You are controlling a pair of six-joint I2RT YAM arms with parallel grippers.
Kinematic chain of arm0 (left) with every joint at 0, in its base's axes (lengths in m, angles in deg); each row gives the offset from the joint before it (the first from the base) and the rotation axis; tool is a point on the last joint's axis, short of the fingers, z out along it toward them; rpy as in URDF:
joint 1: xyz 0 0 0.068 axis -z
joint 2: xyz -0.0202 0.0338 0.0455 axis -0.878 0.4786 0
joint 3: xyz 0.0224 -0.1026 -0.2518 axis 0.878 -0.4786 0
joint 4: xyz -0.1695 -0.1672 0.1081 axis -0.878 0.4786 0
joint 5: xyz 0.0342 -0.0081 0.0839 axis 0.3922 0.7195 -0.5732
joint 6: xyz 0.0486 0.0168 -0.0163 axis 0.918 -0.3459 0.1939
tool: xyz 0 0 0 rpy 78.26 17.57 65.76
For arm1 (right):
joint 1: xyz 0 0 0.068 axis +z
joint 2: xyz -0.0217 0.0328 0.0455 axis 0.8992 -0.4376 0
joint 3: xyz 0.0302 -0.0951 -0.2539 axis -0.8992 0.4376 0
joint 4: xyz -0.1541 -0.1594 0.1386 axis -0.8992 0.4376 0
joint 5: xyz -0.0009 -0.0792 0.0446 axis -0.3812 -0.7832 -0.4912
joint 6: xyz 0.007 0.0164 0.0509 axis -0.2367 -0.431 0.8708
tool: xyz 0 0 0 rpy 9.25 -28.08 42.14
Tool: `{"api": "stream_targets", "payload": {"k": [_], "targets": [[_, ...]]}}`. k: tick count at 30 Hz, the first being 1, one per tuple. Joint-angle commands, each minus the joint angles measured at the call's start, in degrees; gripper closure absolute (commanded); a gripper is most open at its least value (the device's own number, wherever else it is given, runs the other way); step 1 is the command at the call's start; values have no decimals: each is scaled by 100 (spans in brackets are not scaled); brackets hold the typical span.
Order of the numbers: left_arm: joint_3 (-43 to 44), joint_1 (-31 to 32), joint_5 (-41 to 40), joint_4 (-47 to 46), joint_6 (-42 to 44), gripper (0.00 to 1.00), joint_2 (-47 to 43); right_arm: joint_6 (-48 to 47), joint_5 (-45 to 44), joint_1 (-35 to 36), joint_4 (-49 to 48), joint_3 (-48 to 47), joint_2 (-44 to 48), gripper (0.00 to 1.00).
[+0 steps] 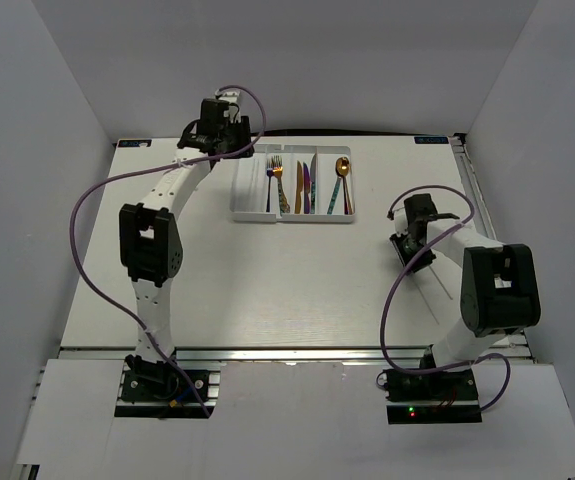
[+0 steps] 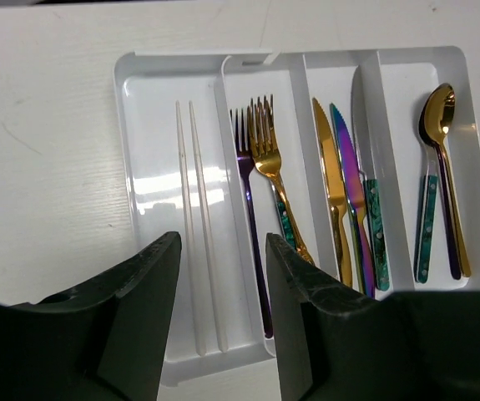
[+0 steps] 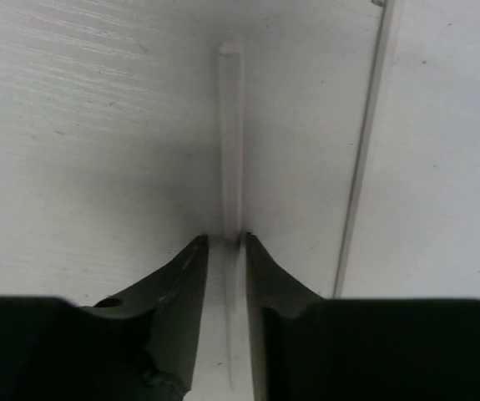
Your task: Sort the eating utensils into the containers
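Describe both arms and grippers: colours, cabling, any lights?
Left arm and right arm: white links, boxy black joint housings, black bases. A purple cable loops loosely along each arm from base to wrist. Small red and green lights glow on the right base. Left gripper and right gripper: two matte black wedge-shaped fingers each, tapering to blunt tips. No readable markings.

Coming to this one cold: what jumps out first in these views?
The white tray at the table's far middle stands out, three compartments filled with gold, purple and teal-handled forks, knives and spoons, the leftmost holding two white sticks. The left gripper hovers open over it; the right gripper, toward the table's right side, straddles one of two white sticks lying on the table.
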Motion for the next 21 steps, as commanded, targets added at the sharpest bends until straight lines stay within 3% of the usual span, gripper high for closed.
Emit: {"api": "stream_targets", "payload": {"k": [1,3,4,10,11,13,14,17,19,21], "targets": [[-149,-17,-148,-232,236,44,-612,192,150,16,-126,28,-463,71],[-202,-26,-148,-267,306,44,-682,219,273,16,-74,-24,-621,87],[-280,-17,-131,-285,394,44,-735,236,396,16,-21,-94,-648,100],[-702,-17,159,-584,1211,39,-1007,351,1467,7,584,-892,-262,100],[-781,-26,708,-697,1873,37,-1138,342,1678,7,664,-1034,-9,100],[-1166,-26,1168,-856,2221,36,-1341,307,2381,16,874,-1437,387,100],[-1334,-26,1823,-996,2431,35,-1568,307,2627,16,919,-1561,493,100],[-2227,35,3290,-1434,3843,30,-2035,438,3427,16,1016,-1895,766,100],[-2853,271,3735,-1769,5230,27,-2632,639,3902,24,1051,-2002,723,100],[-3899,526,4095,-2121,6094,26,-3280,754,4384,33,1130,-2090,583,100]]}}
